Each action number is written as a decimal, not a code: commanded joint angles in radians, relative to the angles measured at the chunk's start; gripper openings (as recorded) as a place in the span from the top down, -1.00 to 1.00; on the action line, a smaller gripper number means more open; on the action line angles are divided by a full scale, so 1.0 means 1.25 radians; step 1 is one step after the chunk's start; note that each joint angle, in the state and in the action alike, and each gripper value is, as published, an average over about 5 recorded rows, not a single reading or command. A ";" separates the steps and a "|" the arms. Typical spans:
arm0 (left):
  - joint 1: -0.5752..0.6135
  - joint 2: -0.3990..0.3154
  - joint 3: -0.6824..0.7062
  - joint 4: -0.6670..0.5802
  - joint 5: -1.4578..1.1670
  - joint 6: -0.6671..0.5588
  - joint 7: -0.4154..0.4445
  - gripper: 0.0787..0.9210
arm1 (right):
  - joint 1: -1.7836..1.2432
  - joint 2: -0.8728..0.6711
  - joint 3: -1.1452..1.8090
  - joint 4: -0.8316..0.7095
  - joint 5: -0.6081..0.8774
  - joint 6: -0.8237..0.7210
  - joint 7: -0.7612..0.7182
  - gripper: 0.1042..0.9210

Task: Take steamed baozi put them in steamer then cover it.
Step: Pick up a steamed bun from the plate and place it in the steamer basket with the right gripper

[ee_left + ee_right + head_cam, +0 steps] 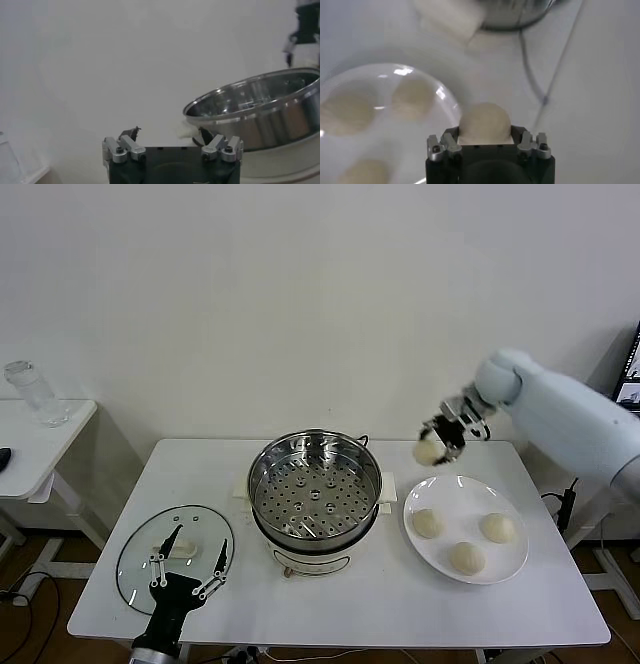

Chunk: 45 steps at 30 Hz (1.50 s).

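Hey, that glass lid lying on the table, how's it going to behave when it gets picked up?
The cover looks like rigid glass with a metal rim, so probably stiff, fairly heavy and breakable if dropped. Its smooth dome seems slippery; the cream handle is likely the only secure grip. The left hand hangs open over it.

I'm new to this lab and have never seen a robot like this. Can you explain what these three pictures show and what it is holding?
This is a two-armed robot at a white table. One picture looks down from its head; the other two come from cameras on its wrists. In the middle stands a shiny steamer, its perforated tray bare. Beside it, on the robot's left, lies the glass cover; the left gripper hovers open over it. On the right, a white plate carries three steamed baozi. The right gripper holds a fourth bun in the air, past the plate's far edge, between its fingers. That bun appears in the right wrist picture.
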 commanded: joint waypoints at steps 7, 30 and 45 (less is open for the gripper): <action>0.006 -0.001 -0.006 -0.010 -0.001 0.000 -0.003 -0.77 | 0.114 0.165 -0.085 0.155 -0.043 0.149 -0.001 -0.43; 0.024 -0.006 -0.027 -0.026 -0.006 -0.014 -0.004 -0.77 | -0.076 0.352 -0.038 -0.074 -0.345 0.245 0.013 -0.43; 0.036 -0.010 -0.039 -0.036 -0.004 -0.016 -0.005 -0.77 | -0.109 0.368 -0.023 -0.111 -0.344 0.258 0.026 -0.74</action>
